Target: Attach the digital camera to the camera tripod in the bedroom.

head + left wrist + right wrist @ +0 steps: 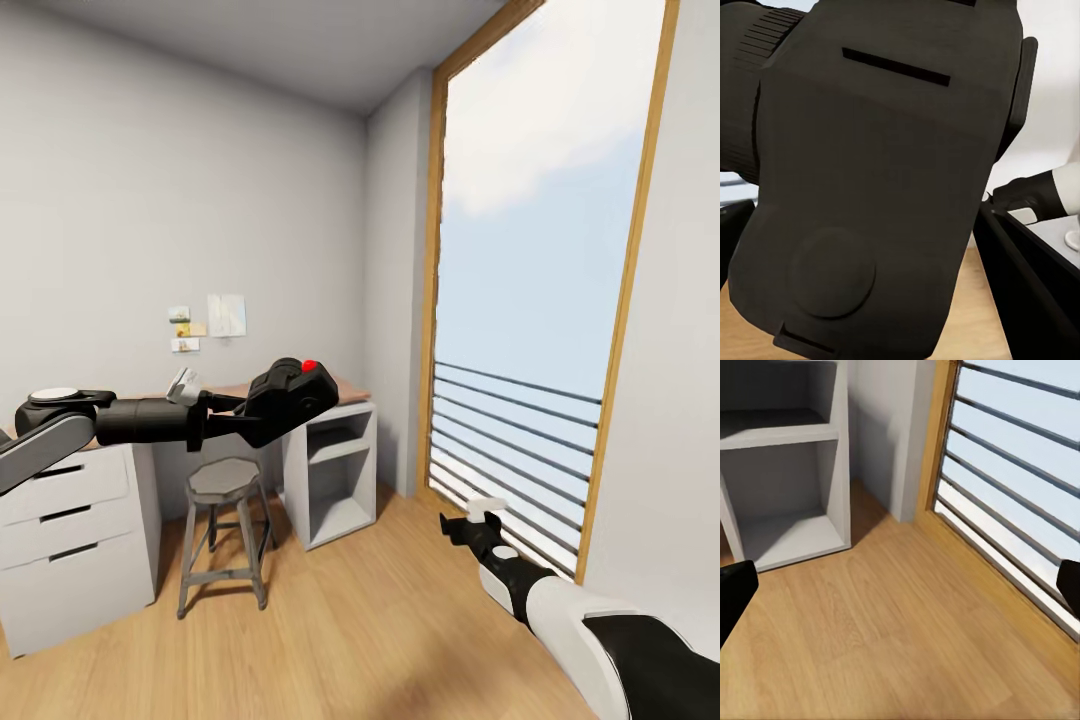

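Note:
My left gripper (248, 416) is shut on the digital camera (292, 397), a black blocky body with a round red button on top, and holds it up in the air in front of the desk. In the left wrist view the camera's dark underside (877, 187) sits close between the black fingers (1024, 274). My right gripper (470, 524) hangs low by the window. It is open and empty, with the fingertips (731, 596) far apart over the light wood floor. The camera tripod is out of view.
A white desk with drawers (70, 540) stands at the left, with a grey stool (225, 482) under it and an open white shelf unit (335, 470) beside it. A tall wood-framed window with horizontal rails (520, 420) fills the right. Bare floor (350, 620) lies ahead.

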